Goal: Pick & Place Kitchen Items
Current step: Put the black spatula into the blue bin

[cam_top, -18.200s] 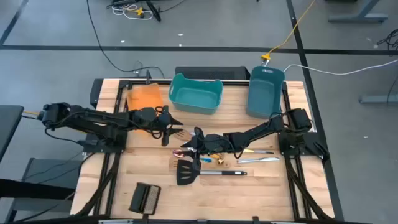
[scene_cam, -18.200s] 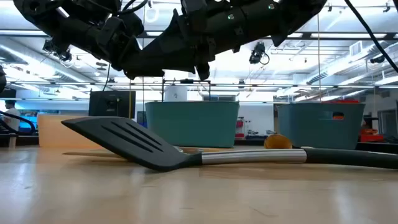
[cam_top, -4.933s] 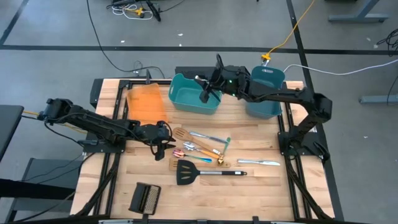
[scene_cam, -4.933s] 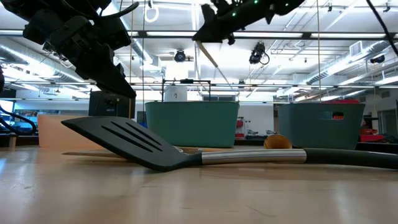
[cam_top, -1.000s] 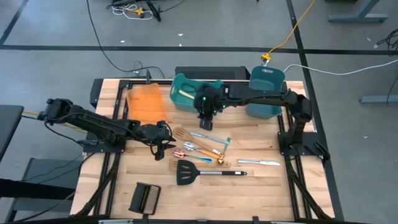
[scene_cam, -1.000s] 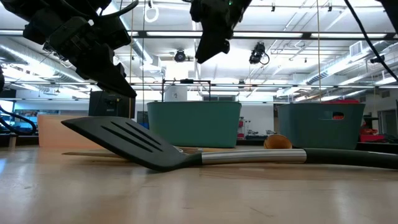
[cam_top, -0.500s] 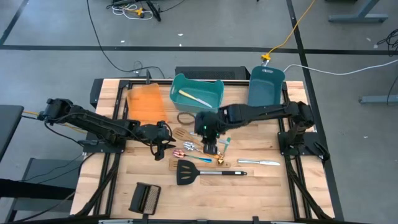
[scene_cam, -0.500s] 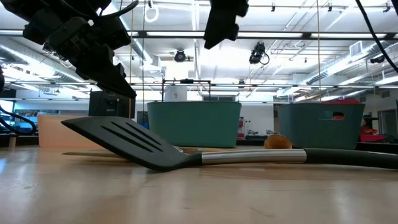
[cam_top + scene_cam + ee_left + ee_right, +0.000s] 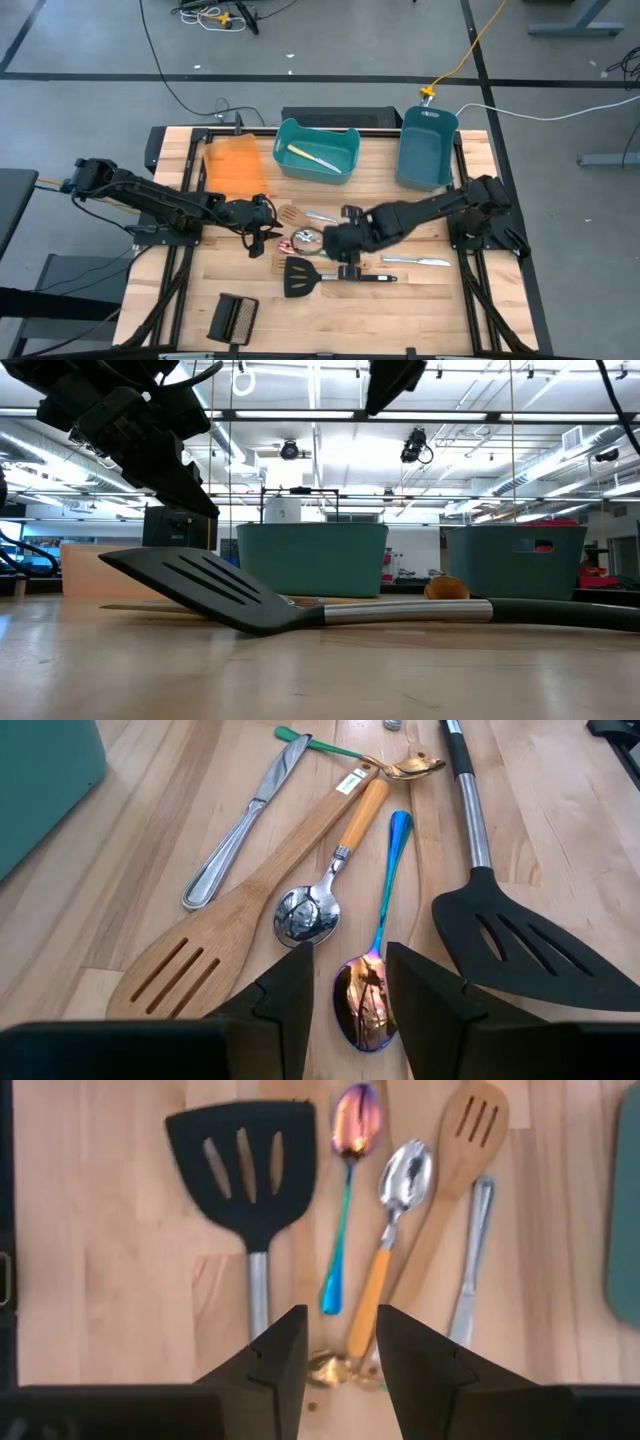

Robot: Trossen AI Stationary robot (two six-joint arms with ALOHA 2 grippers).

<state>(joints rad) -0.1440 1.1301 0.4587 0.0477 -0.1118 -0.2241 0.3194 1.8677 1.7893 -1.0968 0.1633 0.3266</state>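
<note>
Wooden desk (image 9: 400,300) carried the utensil cluster mid-board: black slotted spatula (image 9: 243,1165), iridescent spoon (image 9: 368,986), wooden slotted spatula (image 9: 235,935), table knife (image 9: 240,825). Right end effector (image 9: 338,1342) hung released and empty over the handles, probably lining up the next pick. Left end effector (image 9: 345,982) hovered above the table with fingers parted short of the iridescent spoon's bowl, not grasping. One utensil already lay in the teal bin (image 9: 345,150), likely a knife.

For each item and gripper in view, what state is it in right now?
Left gripper: open, empty, short of the iridescent spoon.
Right gripper: open, empty, above the utensils.
Black slotted spatula: flat on the table.
Wooden slotted spatula: flat on the table.
Orange-handled spoon: on the table.
Teal bin: holds one utensil.
</note>
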